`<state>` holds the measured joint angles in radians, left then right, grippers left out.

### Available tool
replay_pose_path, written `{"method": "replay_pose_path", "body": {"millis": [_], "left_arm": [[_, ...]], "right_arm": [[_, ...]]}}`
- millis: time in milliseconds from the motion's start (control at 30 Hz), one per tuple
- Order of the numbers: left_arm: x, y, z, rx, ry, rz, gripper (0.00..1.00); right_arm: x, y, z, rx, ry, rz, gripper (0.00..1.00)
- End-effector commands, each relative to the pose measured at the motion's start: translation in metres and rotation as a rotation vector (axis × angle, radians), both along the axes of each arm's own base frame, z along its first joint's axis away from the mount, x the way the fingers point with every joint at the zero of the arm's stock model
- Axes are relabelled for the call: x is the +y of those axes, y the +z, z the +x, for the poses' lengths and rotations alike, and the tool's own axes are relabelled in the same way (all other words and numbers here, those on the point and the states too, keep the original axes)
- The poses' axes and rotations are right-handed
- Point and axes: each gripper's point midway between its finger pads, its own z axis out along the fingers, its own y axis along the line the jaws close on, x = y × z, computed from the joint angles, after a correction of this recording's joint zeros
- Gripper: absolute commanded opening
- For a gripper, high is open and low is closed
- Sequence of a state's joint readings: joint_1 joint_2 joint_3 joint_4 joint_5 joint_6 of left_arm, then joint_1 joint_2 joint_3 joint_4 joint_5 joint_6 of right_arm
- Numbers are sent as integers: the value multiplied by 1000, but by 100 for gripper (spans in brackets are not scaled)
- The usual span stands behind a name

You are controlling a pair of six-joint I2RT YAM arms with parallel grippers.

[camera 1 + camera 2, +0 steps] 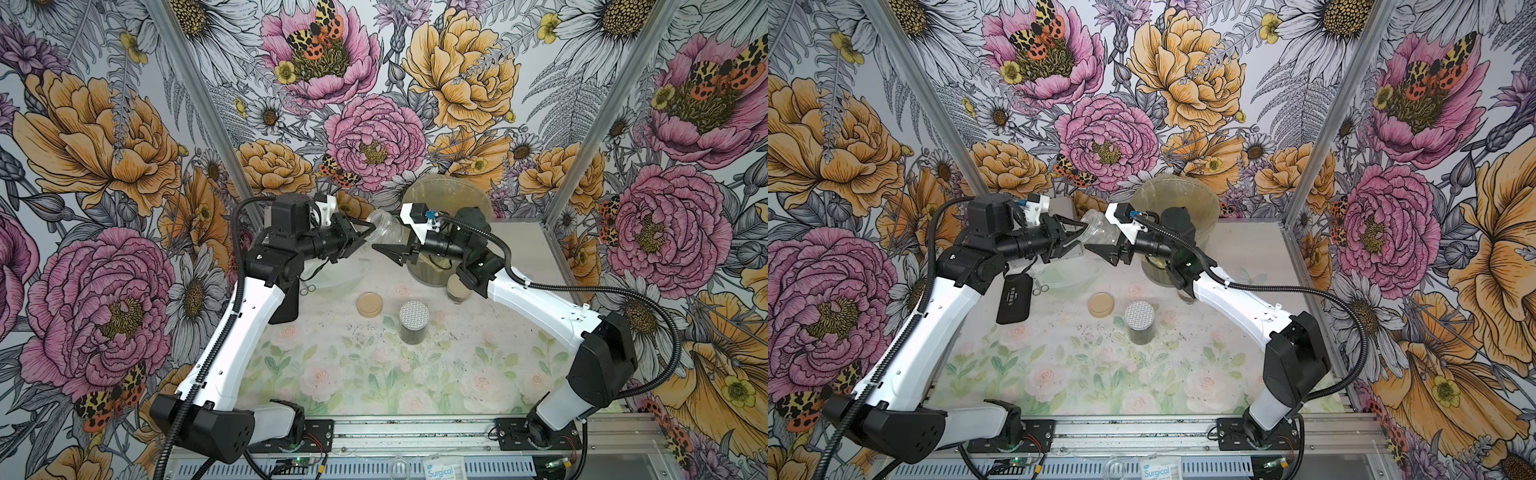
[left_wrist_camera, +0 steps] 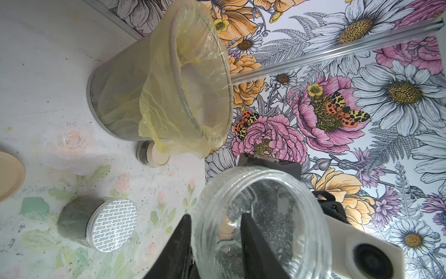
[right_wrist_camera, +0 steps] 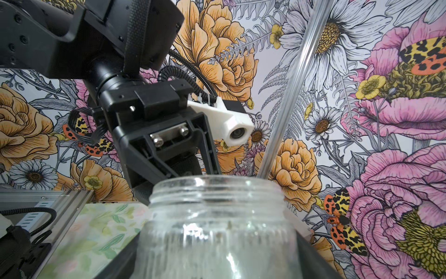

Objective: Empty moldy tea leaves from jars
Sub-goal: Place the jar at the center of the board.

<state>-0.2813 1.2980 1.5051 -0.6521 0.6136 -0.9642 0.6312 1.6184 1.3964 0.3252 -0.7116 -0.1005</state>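
Silver-lid jar (image 1: 413, 322) stands upright on the table (image 1: 374, 374), well in front of the bin (image 1: 457, 187), with dark tea leaves (image 1: 412, 336) inside. Loose tan lid (image 1: 369, 304) lies flat, also in front of the bin. Tan-lid jar (image 1: 457, 289) sits just beside the bin's foot, partly hidden by the right arm. Open jar (image 1: 386, 226) is in the air beside the bin's rim, tipped, mouth away from the bin, only specks on its glass. Right tool (image 1: 388, 239) clamps its body. Left tool (image 1: 368, 232) straddles its rim, one finger inside the mouth; clamped or not, cannot tell.
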Motion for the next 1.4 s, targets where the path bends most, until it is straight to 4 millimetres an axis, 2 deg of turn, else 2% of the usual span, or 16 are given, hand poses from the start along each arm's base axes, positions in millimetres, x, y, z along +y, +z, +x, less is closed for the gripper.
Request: {"method": "replay_pose_path", "body": {"millis": [0, 100, 233, 333, 400, 500, 533, 600, 733, 867, 1067, 1167, 1267, 1367], "left_arm": [[-4, 8, -6, -36, -46, -7, 25], [-5, 2, -4, -20, -51, -5, 15], [-2, -10, -5, 0, -38, 37, 0], [4, -17, -3, 1, -16, 87, 0], [8, -18, -1, -4, 1, 116, 0], [19, -23, 5, -13, 42, 204, 0], [23, -25, 7, -16, 54, 235, 0], [28, -27, 10, -20, 72, 276, 0], [33, -28, 19, -27, 93, 313, 0], [38, -19, 28, -57, 107, 346, 0], [62, -21, 44, -62, 171, 482, 0], [82, -38, 57, -23, 225, 609, 0], [100, -62, 70, 33, 280, 756, 0], [112, -86, 80, 82, 331, 880, 0]], "right_arm": [[5, 13, -6, -56, 24, -3, 0], [10, -10, -5, -63, 28, -75, 0], [15, -30, -6, -110, 39, -121, 0], [20, -39, -3, -137, 18, -150, 0], [21, -43, 4, -136, -23, -162, 19], [20, -47, 10, -126, -64, -176, 75], [19, -47, 11, -125, -70, -180, 89], [16, -49, 10, -125, -77, -185, 96], [8, -52, 9, -130, -116, -189, 100], [-6, -52, 8, -125, -172, -192, 100], [-40, -35, 9, -105, -292, -182, 100], [-62, -24, 11, -58, -402, -196, 100], [-95, -7, 23, 125, -603, -160, 100], [-123, -8, 21, 311, -724, -154, 100]]}}
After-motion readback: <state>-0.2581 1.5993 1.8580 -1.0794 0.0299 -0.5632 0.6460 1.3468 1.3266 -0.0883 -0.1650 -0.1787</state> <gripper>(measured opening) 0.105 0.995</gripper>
